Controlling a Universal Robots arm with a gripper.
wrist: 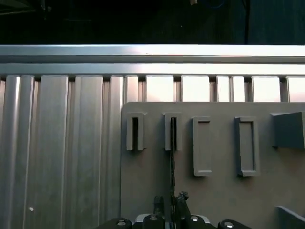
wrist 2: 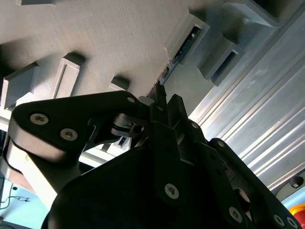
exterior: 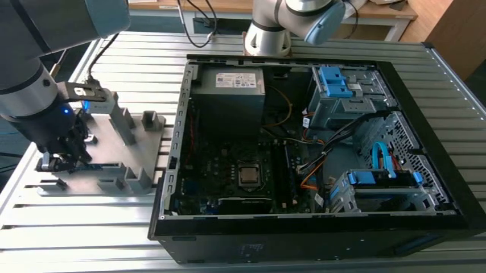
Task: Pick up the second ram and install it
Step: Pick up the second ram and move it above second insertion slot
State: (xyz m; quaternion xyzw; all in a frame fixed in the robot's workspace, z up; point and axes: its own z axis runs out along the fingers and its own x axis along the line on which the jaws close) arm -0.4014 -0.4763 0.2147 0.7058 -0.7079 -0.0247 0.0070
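Pickup step, judging by the layout; installation not yet begun. At the exterior view's left, over the grey holder (exterior: pixel 140 145) on the worktop (exterior: pixel 114 227): claw (exterior: pixel 62 162), low among the upright ribs. In the first wrist view, still part open around the second ram (wrist: pixel 172 157), thin and edge-on, one end in a holder slot. Well apart, toward the exterior view's right: open computer case (exterior: pixel 176 142), motherboard (exterior: pixel 227 170) facing up. Calls next, probably, for closing on the stick, a straight pull clear of the slot, no twisting, then careful alignment with a memory socket.
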